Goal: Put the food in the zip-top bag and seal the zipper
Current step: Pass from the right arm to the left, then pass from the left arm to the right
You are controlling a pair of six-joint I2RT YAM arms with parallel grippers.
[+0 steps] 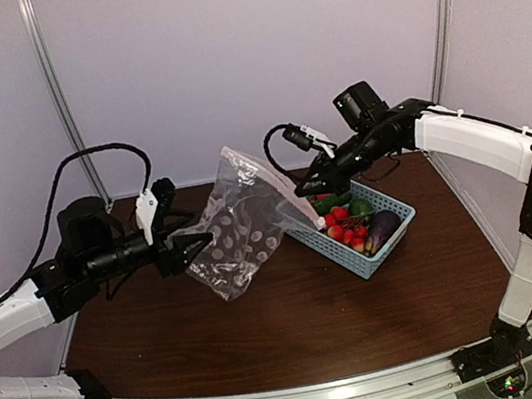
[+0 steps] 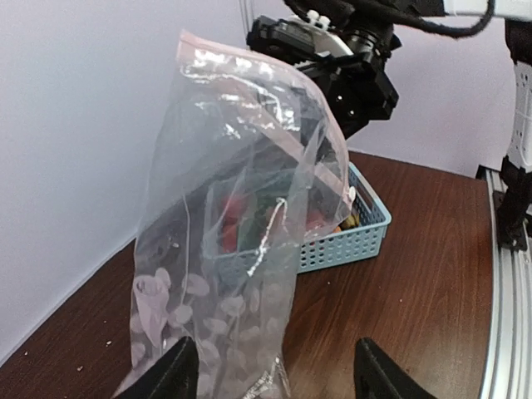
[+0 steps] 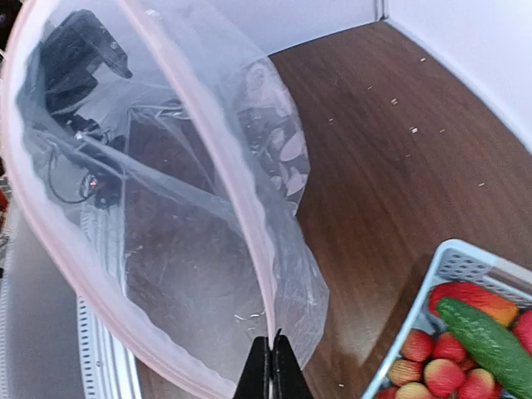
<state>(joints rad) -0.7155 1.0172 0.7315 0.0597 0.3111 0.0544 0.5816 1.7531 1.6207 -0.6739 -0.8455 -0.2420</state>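
Note:
The clear zip-top bag (image 1: 240, 224) with pale spots hangs upright over the table, mouth open and empty. My right gripper (image 3: 270, 370) is shut on the pale pink zipper (image 3: 237, 174) at the bag's mouth edge and holds it up by the basket (image 1: 401, 210). My left gripper (image 2: 274, 378) is open wide, its fingers (image 2: 179, 374) astride the bag's bottom (image 2: 233, 249). The food lies in the light blue basket (image 3: 445, 258): cucumber (image 3: 486, 345), small round red fruits (image 3: 440, 374), eggplant (image 1: 382, 230), green pepper (image 1: 360, 208).
The basket stands at the right back of the brown table (image 1: 295, 316). White walls and metal posts (image 1: 63, 100) close the back and sides. A metal rail (image 1: 307, 395) runs along the near edge. The right arm's wrist (image 2: 349, 58) hangs above the bag.

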